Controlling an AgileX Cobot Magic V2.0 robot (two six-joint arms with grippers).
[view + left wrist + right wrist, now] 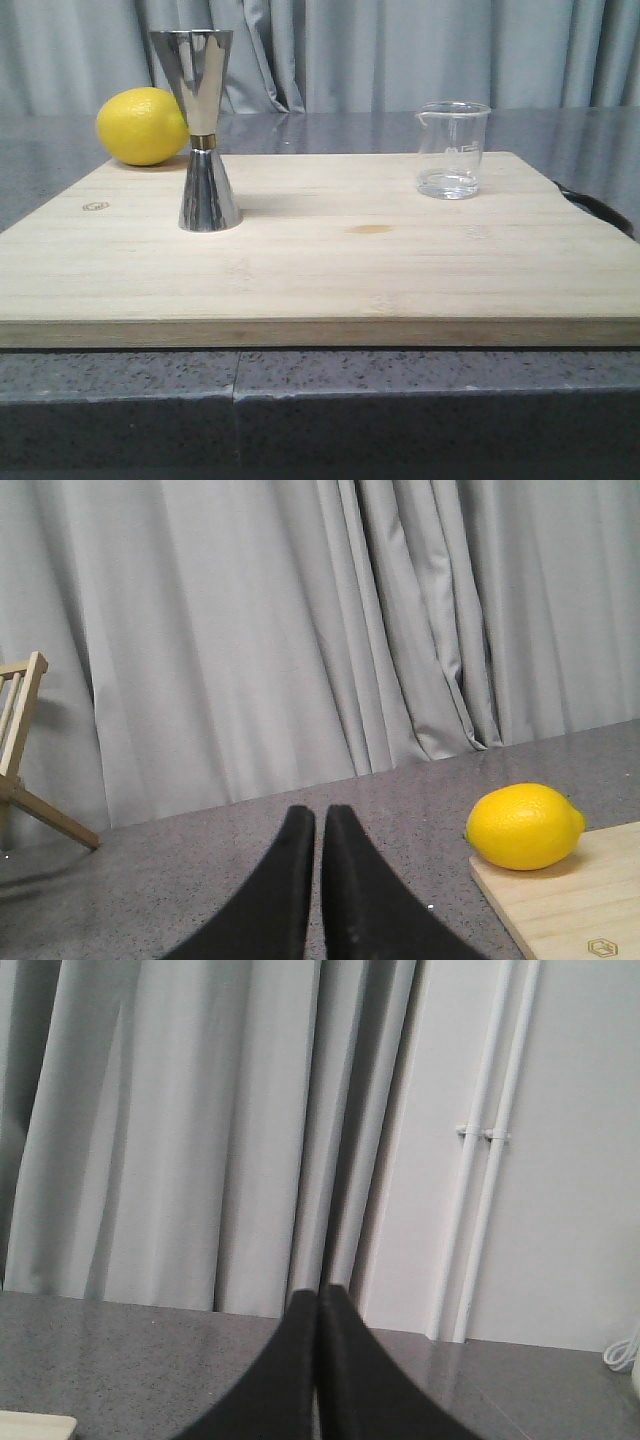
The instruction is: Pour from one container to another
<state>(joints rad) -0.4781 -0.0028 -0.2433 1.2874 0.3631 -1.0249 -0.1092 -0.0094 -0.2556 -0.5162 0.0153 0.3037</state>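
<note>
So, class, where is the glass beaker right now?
In the front view, the beaker stands upright on the right rear of the wooden board, well apart from the jigger.

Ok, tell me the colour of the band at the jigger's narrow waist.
Brass-gold, against the mirror-polished steel jigger; it shows best in the front view.

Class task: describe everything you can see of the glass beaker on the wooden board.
The glass beaker is small, clear and straight-walled, with a pour lip on its left rim and faint printed marks on its side. It stands upright on the right rear part of the wooden board, with what looks like a shallow layer of clear liquid at the bottom. Nothing else touches it.
</note>
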